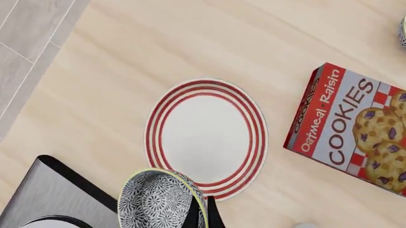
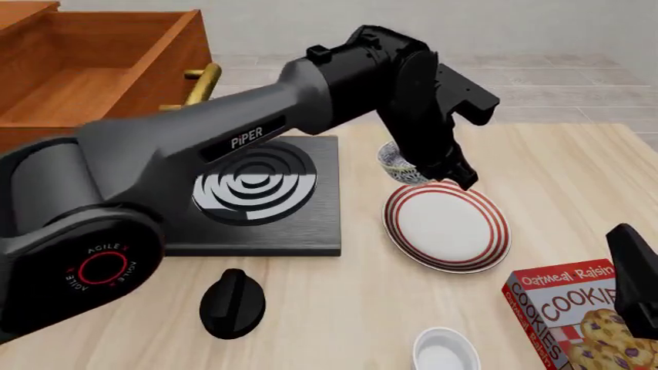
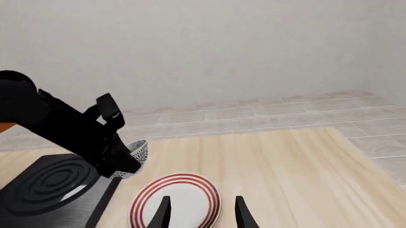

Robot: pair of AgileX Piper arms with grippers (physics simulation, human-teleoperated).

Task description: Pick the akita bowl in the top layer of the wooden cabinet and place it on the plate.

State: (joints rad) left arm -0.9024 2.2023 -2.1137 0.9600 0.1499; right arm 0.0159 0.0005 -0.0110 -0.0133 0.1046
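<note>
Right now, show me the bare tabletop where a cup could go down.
Free: the table right of the plate, beyond the cookie box; also the strip between the black knob and small white bowl. Crowded: around the stove slab and plate, where the left gripper holds the akita bowl.

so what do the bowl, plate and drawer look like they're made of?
Akita bowl: probably glazed ceramic, with a fine black-and-white pattern and thin pale rim. Plate: likely glazed ceramic too, smooth white with red rings. Top drawer: reddish-brown wood, visible grain, brass-looking bar handle.
</note>
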